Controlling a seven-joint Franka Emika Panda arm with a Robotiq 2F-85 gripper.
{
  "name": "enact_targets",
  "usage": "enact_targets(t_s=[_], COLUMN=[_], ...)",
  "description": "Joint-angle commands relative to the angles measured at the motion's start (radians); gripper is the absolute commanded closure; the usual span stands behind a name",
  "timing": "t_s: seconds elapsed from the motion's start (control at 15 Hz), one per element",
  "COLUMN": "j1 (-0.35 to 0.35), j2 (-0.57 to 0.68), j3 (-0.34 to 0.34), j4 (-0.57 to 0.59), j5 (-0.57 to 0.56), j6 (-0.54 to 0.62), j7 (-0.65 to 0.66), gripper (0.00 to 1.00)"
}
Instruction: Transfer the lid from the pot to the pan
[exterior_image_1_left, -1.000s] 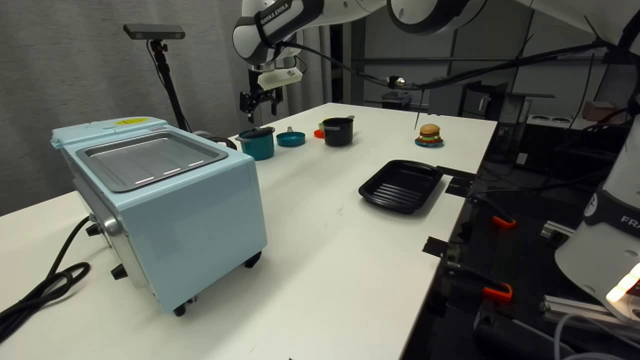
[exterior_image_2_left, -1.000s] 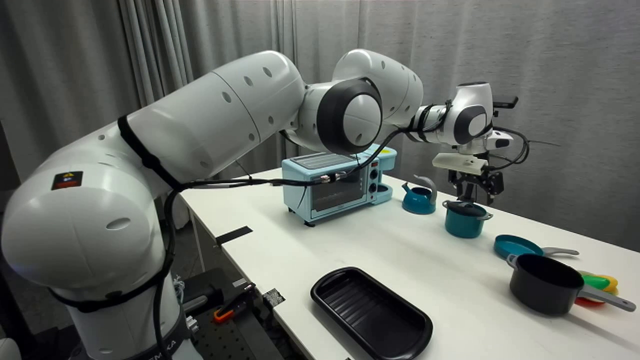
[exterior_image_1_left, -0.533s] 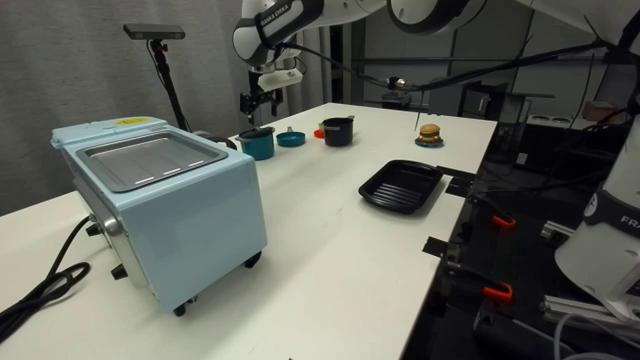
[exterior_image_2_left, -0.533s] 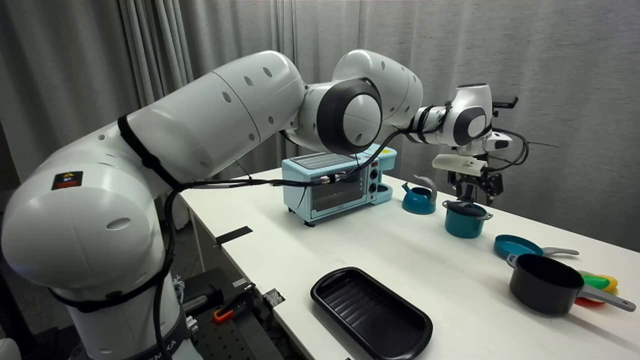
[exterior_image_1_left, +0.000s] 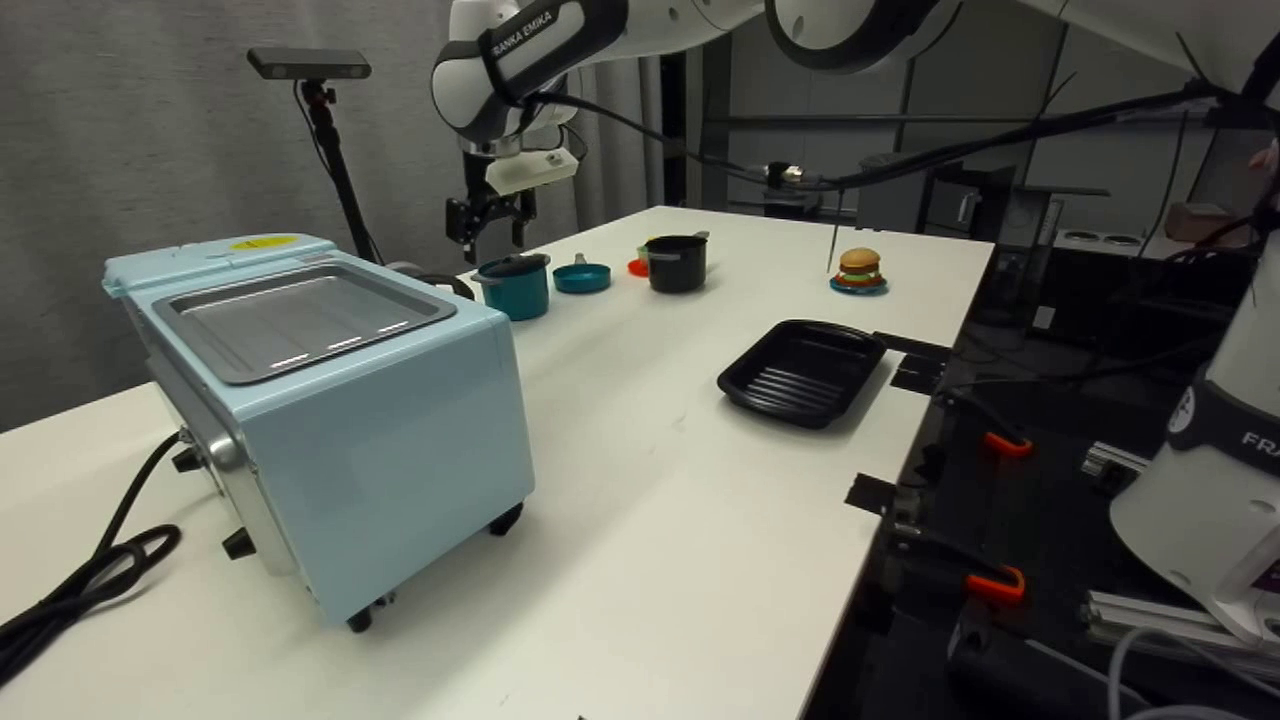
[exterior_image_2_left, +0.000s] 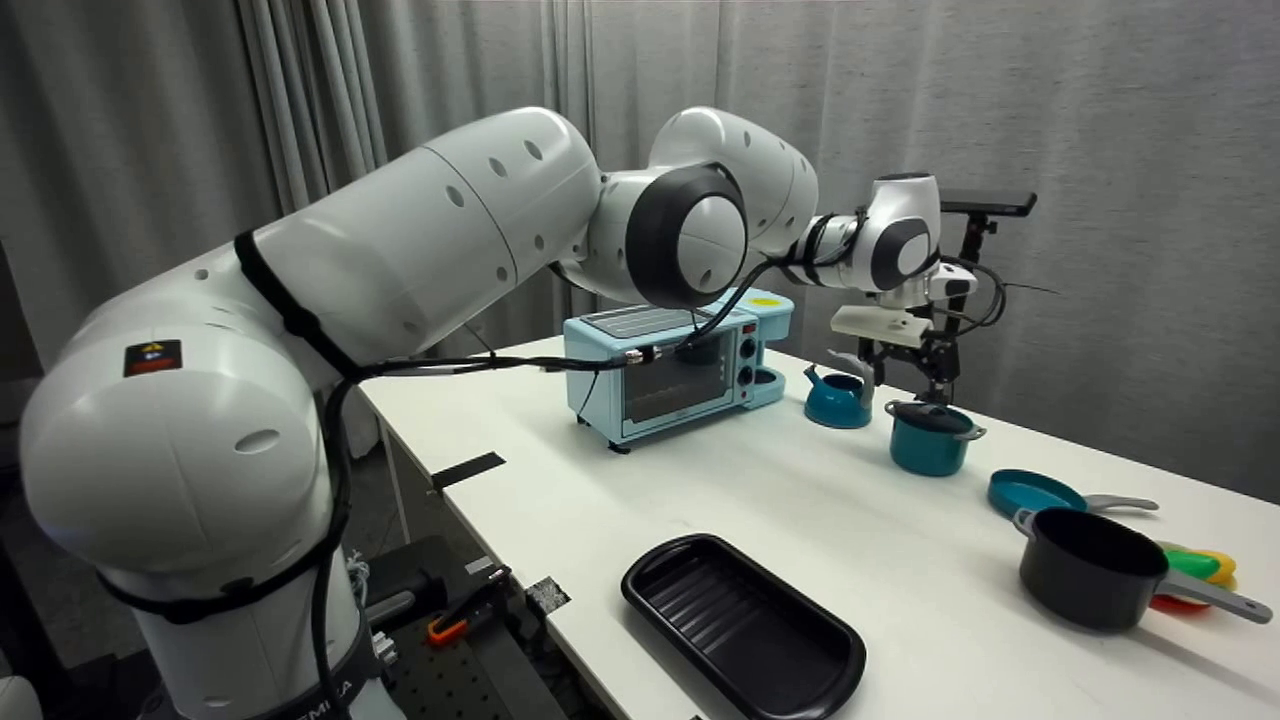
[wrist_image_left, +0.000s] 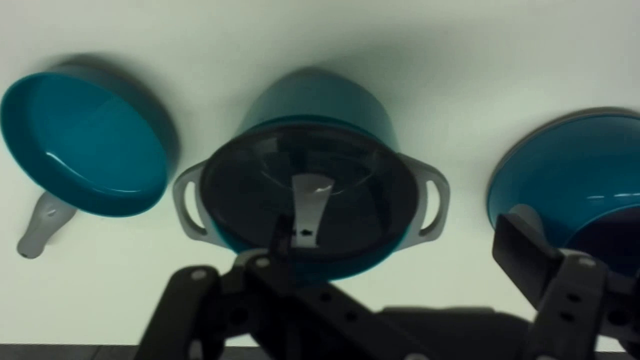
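Grey curtains (exterior_image_2_left: 1120, 250) hang behind a white table (exterior_image_2_left: 600, 500). The dark lid (wrist_image_left: 312, 190) sits on top of the blue-green pot (wrist_image_left: 315, 97). The wrist view looks right down into the low pan (wrist_image_left: 90, 140) beside it. The gripper (wrist_image_left: 392, 227) is near the pot, its 2 fingers spread wide. Only an exterior view shows a toy burger (exterior_image_1_left: 860, 265) on a blue plate (exterior_image_1_left: 848, 288).
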Motion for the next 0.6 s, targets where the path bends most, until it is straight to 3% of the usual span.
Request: enact_targets(t_s=[0.0, 0.53], j1=[0.011, -0.014], j2=[0.046, 0.06], j3=[0.007, -0.002], j4=[0.049, 0.071], j5=[-0.006, -0.005], j6=[0.008, 0.027], j7=[0.003, -0.003], gripper=[0.0, 0.0])
